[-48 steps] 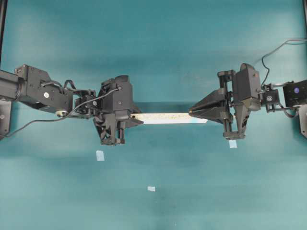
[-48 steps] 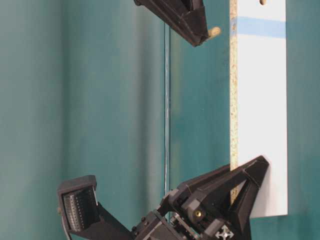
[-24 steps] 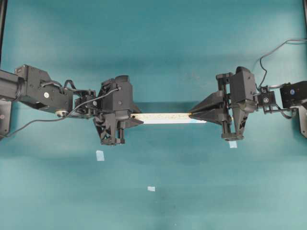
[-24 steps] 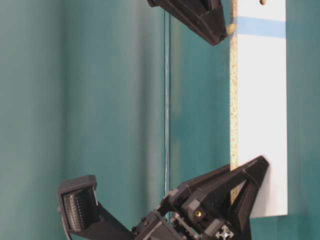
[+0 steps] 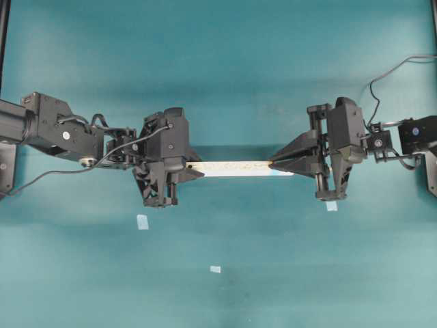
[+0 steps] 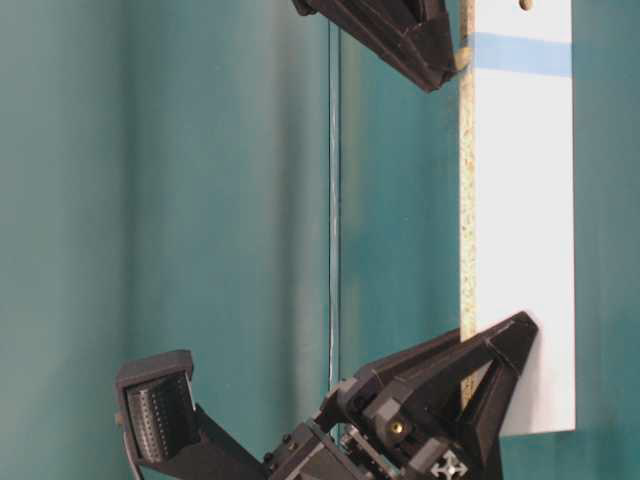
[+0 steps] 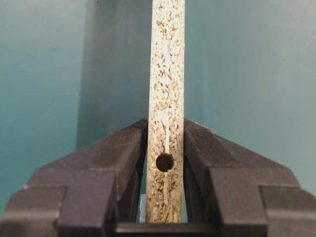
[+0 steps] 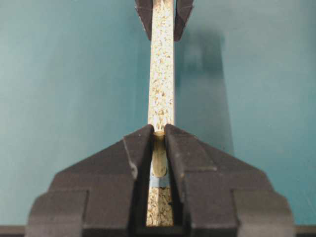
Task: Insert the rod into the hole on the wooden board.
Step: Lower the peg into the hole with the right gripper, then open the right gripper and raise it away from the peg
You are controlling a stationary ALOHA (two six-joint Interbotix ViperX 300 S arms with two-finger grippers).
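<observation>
Right wrist view showed the right gripper [image 8: 159, 136] clamped on the rod [image 8: 159, 160], its tip meeting the board [image 8: 162, 64] edge at the blue patch [image 8: 159, 181]. The left gripper [image 7: 165, 133] pinched the board's other end. Seating the rod fully seemingly remained.

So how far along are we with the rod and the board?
Done: the left end effector clamps the wooden board on edge. In hand: the right end effector pinches the rod, its tip at the board's speckled edge by the blue patch. Left: no view shows it seated in the hole.
</observation>
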